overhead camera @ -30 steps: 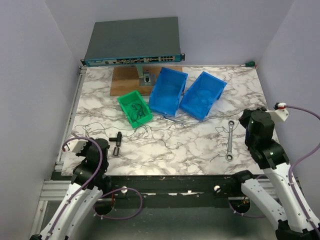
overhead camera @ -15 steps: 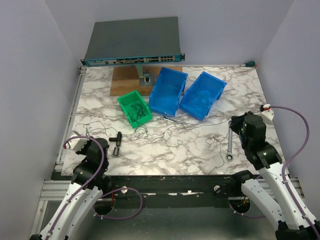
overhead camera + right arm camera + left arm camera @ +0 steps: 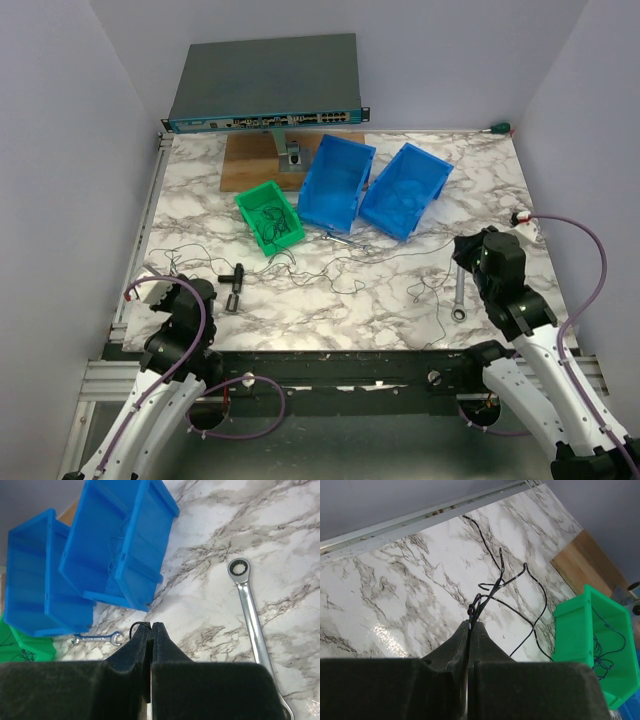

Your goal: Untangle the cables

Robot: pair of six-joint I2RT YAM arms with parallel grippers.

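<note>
Cables: thin dark cables [image 3: 489, 586] lie as a loose scribble on the marble table [image 3: 395, 580]. From overhead they trail across it from the left side to the right, on the near side of the bins.
Left gripper: the left gripper [image 3: 470, 625] has its fingers pressed together, pinching several strands at the tips.
Right gripper: the right gripper [image 3: 151, 627] is also pressed together. A small black loop pokes out at the tips, so it appears to pinch a strand.
Key relation: the long axis of the tangle runs side to side between the two grippers. Each arm holds the end nearer to it.
From the left gripper: the strands fan out forward and up, crossing one another just beyond the fingertips.
From the right gripper: the rest of the tangle lies off to its left, out of the wrist view.
Nearby: a green bin [image 3: 580, 625] holding more thin wires, two blue bins [image 3: 125, 555], and a silver wrench [image 3: 248, 605] below the right gripper's fingers.
Next move, a judgement: drawing the grippers apart along that side-to-side line would likely open the crossings.
</note>
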